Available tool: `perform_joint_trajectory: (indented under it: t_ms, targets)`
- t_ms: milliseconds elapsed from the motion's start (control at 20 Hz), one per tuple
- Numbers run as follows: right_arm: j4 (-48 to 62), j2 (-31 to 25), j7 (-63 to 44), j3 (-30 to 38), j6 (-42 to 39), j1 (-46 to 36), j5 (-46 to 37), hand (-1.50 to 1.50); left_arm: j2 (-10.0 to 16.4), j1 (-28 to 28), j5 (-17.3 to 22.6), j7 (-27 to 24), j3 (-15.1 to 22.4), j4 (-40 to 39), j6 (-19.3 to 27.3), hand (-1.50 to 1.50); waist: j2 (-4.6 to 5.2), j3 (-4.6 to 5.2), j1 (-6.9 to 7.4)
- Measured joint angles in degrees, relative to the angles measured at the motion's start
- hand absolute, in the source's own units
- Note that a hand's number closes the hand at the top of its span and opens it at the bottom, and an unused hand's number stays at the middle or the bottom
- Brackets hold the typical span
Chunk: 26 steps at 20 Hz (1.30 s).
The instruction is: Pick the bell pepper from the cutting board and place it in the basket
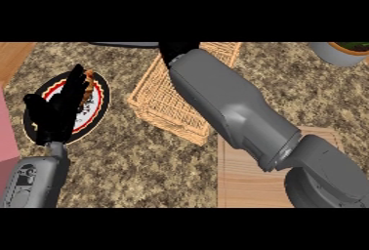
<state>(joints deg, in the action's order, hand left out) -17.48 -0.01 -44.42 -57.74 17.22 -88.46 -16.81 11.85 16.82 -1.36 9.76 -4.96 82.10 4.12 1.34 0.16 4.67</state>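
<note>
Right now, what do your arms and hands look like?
Both forearms are smooth grey shells. The right forearm is chunky and rounded, widening to a darker grey round joint. The left forearm is slimmer, with outlined panel markings. Each ends in a black hand: the left hand has long thin fingers; only a bit of the right hand shows.

A speckled brown counter (137,166) fills the view. Bare wood (13,56) shows at its far left corner; a pink block (7,132), perhaps a wall, borders its left edge.
</note>
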Motion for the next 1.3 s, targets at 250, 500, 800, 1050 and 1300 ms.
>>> perform_joint_trajectory:
  t_ms: [250,500,800,1050,1300]
  targets:
    - [1.18,0.00,1.37,0.42,0.61,1.47,-0.37,1.50,0.00,-1.25,-0.03,0.70,0.30,1.76,-0.25,0.00,-0.12,-0.04,0.02]
    - [3.08,0.00,3.14,0.81,0.13,1.39,-1.05,1.50,-0.23,-0.87,0.16,-0.21,-0.08,0.48,-0.39,0.00,0.05,-0.03,-0.11]
    - [3.86,0.00,3.33,0.02,-0.51,3.53,-2.37,1.50,-0.64,-1.10,-0.29,-0.58,0.32,0.63,-0.26,0.00,0.08,-0.05,0.15]
    - [4.74,0.00,3.97,-0.01,-0.33,4.77,-3.16,1.50,-0.23,-1.65,0.31,-0.54,-0.05,1.32,-1.06,0.00,0.15,-0.05,0.42]
    - [5.09,0.00,4.40,0.96,-2.65,5.16,-2.65,1.50,-0.21,-0.42,-0.21,0.27,0.06,1.13,-0.67,0.00,0.21,-0.06,0.55]
